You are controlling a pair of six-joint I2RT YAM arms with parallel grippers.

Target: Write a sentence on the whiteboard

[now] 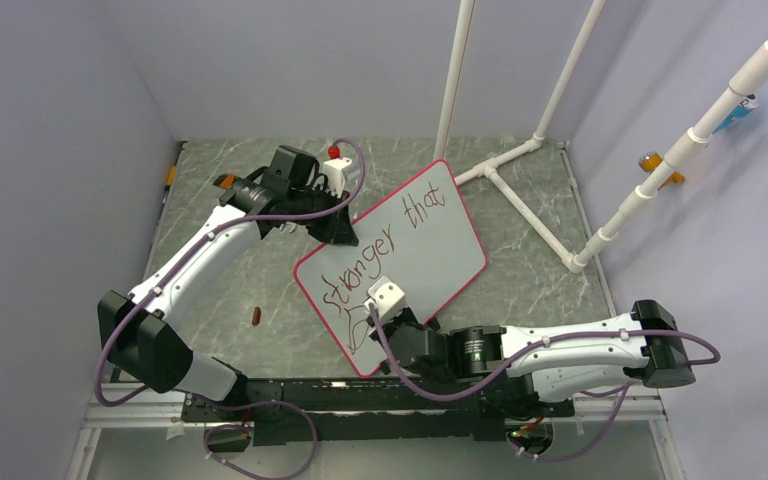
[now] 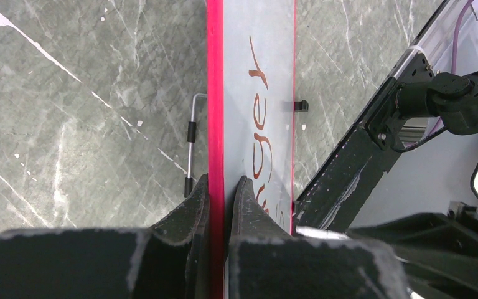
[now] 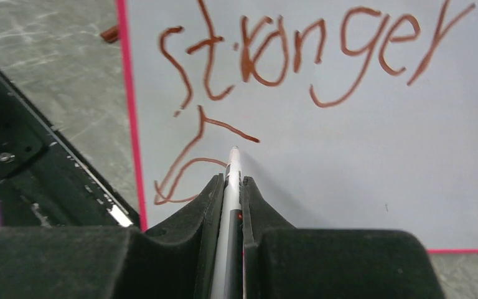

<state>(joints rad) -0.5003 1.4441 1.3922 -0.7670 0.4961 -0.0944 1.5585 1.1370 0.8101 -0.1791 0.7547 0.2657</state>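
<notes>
Two claws, both busy. Our right gripper (image 3: 229, 182) is pinched tight on a white marker (image 3: 230, 215), and the tip looks like it's right at the whiteboard (image 3: 361, 168), just below the "s" of "stronger", beside a loopy dark-red squiggle we can't read. Our left gripper (image 2: 221, 187) is clamped on the board's pink-red rim, one finger on each side, on the edge away from the other arm. Moving outward, the sentence (image 1: 388, 240) so far reads "stronger that" on one line, with the squiggle starting a second line under it, near the corner closest to the arm bases. From above, the board sits diagonally in the middle of the grey marbled table (image 1: 530, 290), between the two arms. On the left wrist view we also spot a small black clip (image 2: 300, 105) on the far rim. A small dark-red object (image 1: 256, 316) lies on the table left of the board, well apart from it.
</notes>
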